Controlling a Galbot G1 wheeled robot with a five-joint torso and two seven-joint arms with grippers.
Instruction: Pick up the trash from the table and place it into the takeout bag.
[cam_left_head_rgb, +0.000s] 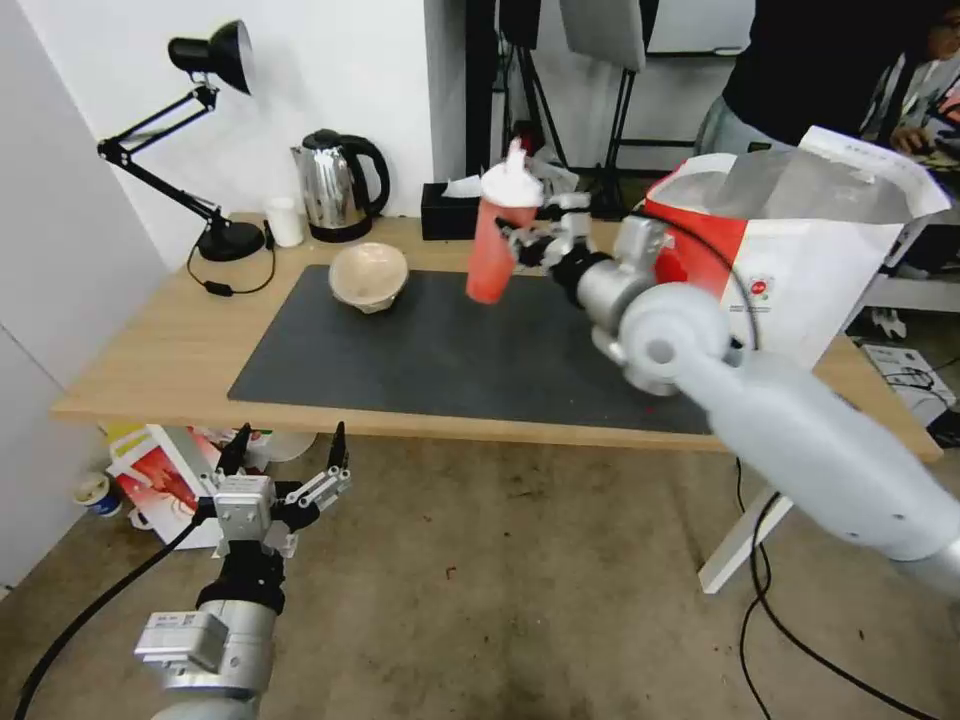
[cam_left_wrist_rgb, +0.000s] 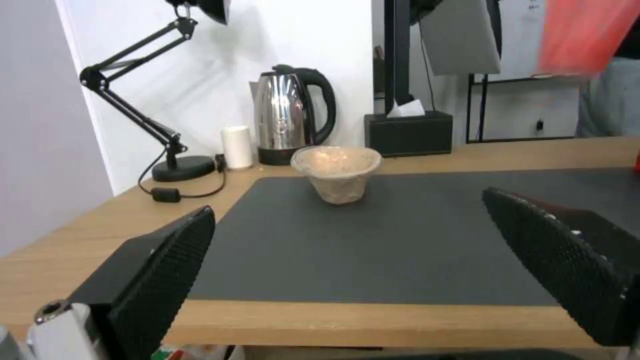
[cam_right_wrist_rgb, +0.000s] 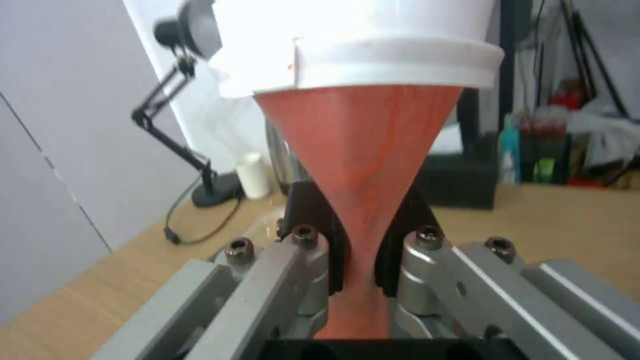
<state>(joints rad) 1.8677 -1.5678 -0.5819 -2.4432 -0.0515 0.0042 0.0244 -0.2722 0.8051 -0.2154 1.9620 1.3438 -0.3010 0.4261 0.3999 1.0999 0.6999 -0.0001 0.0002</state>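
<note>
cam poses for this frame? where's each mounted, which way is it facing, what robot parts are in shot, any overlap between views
Head: high on the robot, looking forward and down over the table; both arms show, the left pincer open below the table's near edge, the right pincer lifting the red cup near the takeout bag.
Left wrist: low at the table edge, facing across the mat to the beige bowl; open fingers frame it.
Right wrist: behind the pincer, facing the squeezed cup.
Shared: desk lamp, kettle.

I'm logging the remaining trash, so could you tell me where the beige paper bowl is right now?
The beige paper bowl sits at the mat's far-left corner, just in front of the kettle.
</note>
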